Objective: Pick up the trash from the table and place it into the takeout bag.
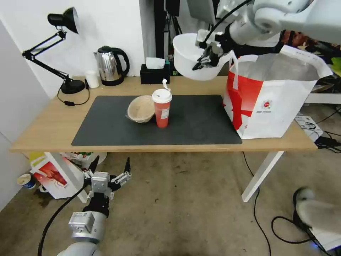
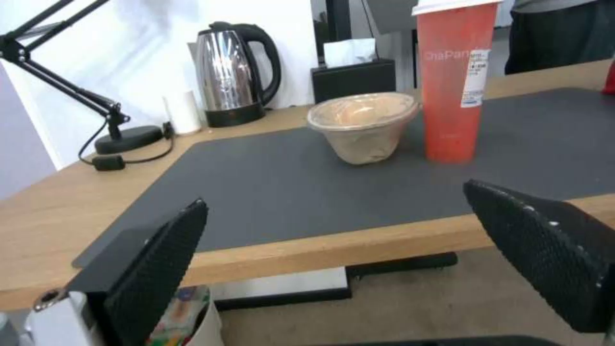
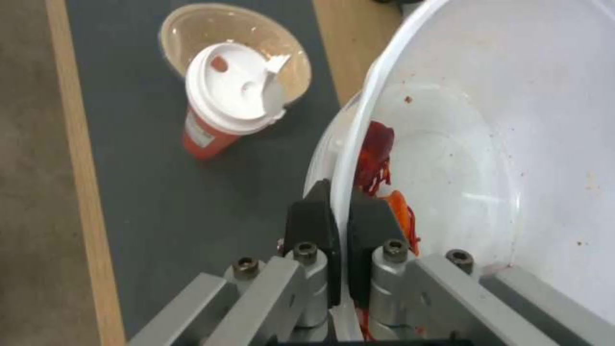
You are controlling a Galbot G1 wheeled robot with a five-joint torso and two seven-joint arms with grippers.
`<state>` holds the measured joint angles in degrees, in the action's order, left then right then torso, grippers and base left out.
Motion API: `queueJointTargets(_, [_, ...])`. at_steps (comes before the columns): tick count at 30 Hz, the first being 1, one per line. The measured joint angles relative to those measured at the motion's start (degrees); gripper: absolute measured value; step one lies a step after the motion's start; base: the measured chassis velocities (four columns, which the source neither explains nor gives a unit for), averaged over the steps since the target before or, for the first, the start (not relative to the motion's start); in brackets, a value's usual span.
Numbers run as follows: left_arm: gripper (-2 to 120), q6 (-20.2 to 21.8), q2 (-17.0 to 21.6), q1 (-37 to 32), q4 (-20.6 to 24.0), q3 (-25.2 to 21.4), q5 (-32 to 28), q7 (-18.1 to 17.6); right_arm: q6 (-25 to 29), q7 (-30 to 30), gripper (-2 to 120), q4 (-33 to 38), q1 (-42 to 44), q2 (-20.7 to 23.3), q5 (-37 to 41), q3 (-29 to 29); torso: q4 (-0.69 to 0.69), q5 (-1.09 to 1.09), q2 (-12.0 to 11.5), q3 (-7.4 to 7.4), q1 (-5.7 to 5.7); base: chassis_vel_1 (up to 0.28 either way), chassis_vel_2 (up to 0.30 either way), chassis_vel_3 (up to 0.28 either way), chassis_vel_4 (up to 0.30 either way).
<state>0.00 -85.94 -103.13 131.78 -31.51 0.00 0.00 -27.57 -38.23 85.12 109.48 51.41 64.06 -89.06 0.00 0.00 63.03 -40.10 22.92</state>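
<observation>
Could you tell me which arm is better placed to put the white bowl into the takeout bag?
The right. Its gripper is shut on the white bowl's rim, raised beside the takeout bag's open top. The left gripper is open in front of the table edge.

Desk lamp [image 1: 60, 49], kettle [image 1: 110, 65], tissue box [image 1: 154, 73] along table's back edge.

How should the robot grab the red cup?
Probably around the red cup's bare red body below the white lid, coming from the front table edge where the open left gripper waits. The cup stands upright and narrows downward; the beige bowl crowds its left, so the front is the freer approach.
</observation>
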Motion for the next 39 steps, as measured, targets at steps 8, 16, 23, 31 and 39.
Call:
queueJointTargets(8, [100,0.00,0.00,0.00,0.00,0.00,0.00,0.00,0.32,-0.95,0,-0.53,-2.39,-0.39,0.52,-0.07,0.00,0.00,0.00,0.00,0.00,0.000,0.000,0.000,0.000])
queueJointTargets(16, [100,0.00,0.00,0.00,0.00,0.00,0.00,0.00,0.49,-1.66,0,-0.89,-4.45,-1.61,0.51,0.70,0.00,0.00,0.00,0.00,0.00,0.000,0.000,0.000,0.000])
queueJointTargets(23, [100,0.00,0.00,0.00,0.00,0.00,0.00,0.00,0.69,-2.24,0,-0.96,-6.34,-3.18,0.27,2.18,0.00,0.00,0.00,0.00,0.00,0.000,0.000,0.000,0.000])
queueJointTargets(31, [100,0.00,0.00,0.00,0.00,0.00,0.00,0.00,1.58,-2.61,0,-0.51,-7.57,-6.74,-1.04,4.14,0.01,0.00,0.00,0.00,0.00,0.000,0.000,0.000,0.000])
queueJointTargets(39, [100,0.00,0.00,0.00,0.00,0.00,0.00,0.00,2.66,-3.11,0,0.15,-8.73,-12.43,-3.05,6.43,0.00,0.01,0.00,0.00,0.00,0.000,0.000,0.000,0.000])
